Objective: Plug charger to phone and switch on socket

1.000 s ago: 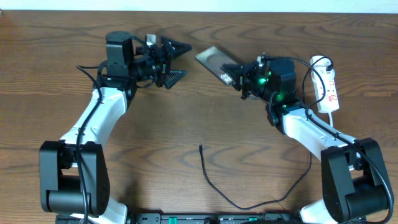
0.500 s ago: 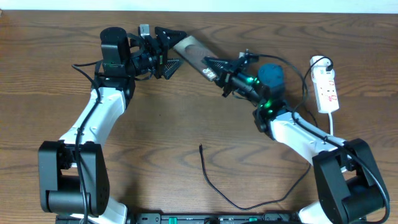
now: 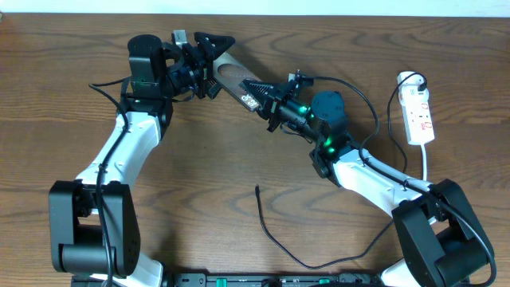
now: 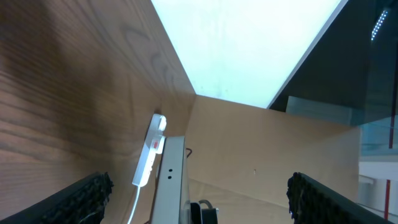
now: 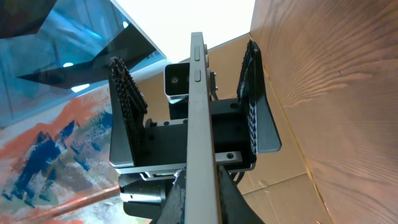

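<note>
From my station I saw a brown wood-grain surface filling the overhead view, with a thin white strip along its far edge and a black rail with green marks at the near edge. The left wrist view caught a tan board and dark glazing; the right wrist view showed an orange-and-blue painted panel

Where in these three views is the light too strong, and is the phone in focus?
Overhead: even light, no glare, the phone sharp. Left wrist: the white area at the top is washed out; the phone's edge and the socket are clear. Right wrist: a washed-out white area at the top; the phone's edge is sharp.
</note>
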